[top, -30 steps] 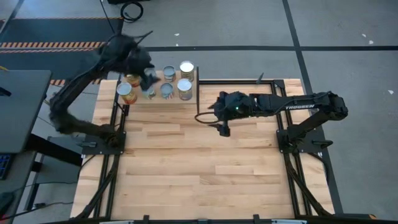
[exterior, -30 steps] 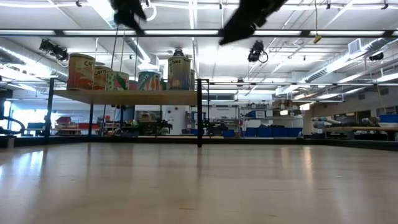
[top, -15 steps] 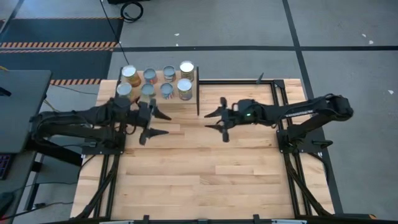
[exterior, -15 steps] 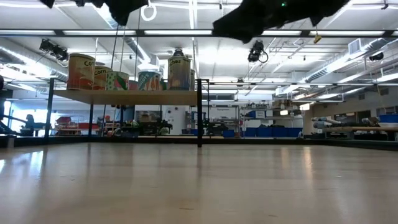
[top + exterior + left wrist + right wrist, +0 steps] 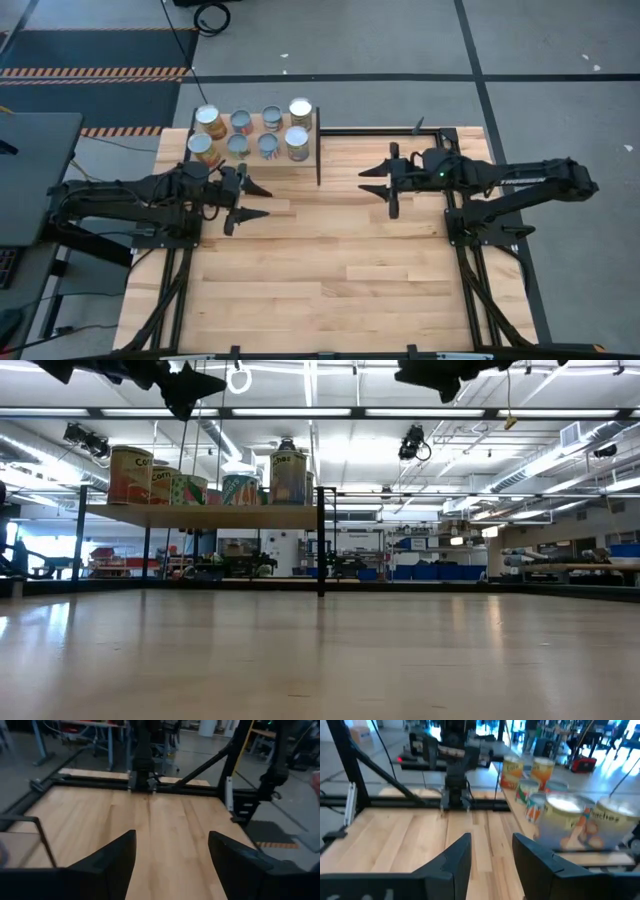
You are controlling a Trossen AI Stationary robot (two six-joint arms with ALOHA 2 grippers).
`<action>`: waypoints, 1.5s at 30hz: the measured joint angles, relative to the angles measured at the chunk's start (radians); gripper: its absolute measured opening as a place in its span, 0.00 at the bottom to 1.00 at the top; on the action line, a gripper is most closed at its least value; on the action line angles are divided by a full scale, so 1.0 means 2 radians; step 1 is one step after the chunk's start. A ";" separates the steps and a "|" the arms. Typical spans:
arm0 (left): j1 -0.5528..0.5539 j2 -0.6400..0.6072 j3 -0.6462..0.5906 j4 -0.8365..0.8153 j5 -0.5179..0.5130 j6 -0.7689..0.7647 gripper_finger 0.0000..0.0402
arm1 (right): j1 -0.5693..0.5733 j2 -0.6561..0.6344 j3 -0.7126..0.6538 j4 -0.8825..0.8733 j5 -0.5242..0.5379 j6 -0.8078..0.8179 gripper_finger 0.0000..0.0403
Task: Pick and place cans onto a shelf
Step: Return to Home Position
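Several cans [image 5: 266, 132] with shiny tops stand on their bases in two rows on the shelf [image 5: 300, 165] at the table's far left corner. They also show in the low view [image 5: 200, 478] and the right wrist view [image 5: 555, 812]. My left gripper [image 5: 262, 200] hangs open above the table, just on the near side of the shelf, and its own view [image 5: 172, 837] shows nothing between the fingers. My right gripper [image 5: 368, 181] is open to the right of the shelf, pointing toward the left arm, and also has nothing between its fingers [image 5: 491, 840].
A black upright post [image 5: 318, 152] marks the shelf's right end. Black frame rails [image 5: 470, 240] run along the table's left and right sides. Bare wood tabletop [image 5: 330, 270] lies between and in front of the arms.
My left gripper has drawn back from above the cans on the shelf, toward the table's near edge and down, and now points right over the table. My right gripper has pulled back toward the table's right edge. The cans have stayed put.
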State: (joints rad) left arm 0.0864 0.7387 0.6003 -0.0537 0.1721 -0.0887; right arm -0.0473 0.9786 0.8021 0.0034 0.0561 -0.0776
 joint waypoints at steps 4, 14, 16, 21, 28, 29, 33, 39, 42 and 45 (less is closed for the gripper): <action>-0.017 -0.001 -0.029 0.038 -0.007 0.036 0.63 | -0.004 0.000 -0.017 -0.010 -0.002 0.004 0.37; -0.046 -0.095 -0.211 0.201 -0.009 0.039 0.63 | -0.016 -0.075 -0.205 0.178 -0.017 0.039 0.37; -0.046 -0.126 -0.220 0.181 -0.009 0.035 0.63 | -0.031 -0.115 -0.222 0.176 -0.019 0.052 0.37; -0.046 -0.234 -0.197 0.084 -0.009 0.065 0.63 | -0.069 -0.244 -0.215 0.062 -0.078 0.052 0.37; -0.045 -0.322 -0.254 0.112 -0.021 0.081 0.62 | -0.082 -0.401 -0.282 0.008 -0.075 0.057 0.37; -0.045 -0.327 -0.270 0.129 -0.023 0.081 0.62 | -0.081 -0.420 -0.303 0.018 -0.077 0.062 0.37; -0.045 -0.334 -0.294 0.131 -0.037 0.063 0.63 | -0.075 -0.489 -0.362 0.018 -0.077 0.075 0.37; -0.045 -0.348 -0.293 0.132 -0.040 0.066 0.62 | -0.042 -0.489 -0.368 0.037 -0.075 0.064 0.37; -0.045 -0.348 -0.295 0.128 -0.043 0.067 0.63 | -0.018 -0.488 -0.394 0.067 -0.052 0.064 0.37; -0.045 -0.343 -0.295 0.122 -0.043 0.060 0.62 | 0.001 -0.485 -0.398 0.055 -0.013 0.069 0.37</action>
State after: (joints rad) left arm -0.0029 0.0521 0.0109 0.1900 0.0864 0.0321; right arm -0.0445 0.0090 0.0067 0.1124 0.0305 0.0599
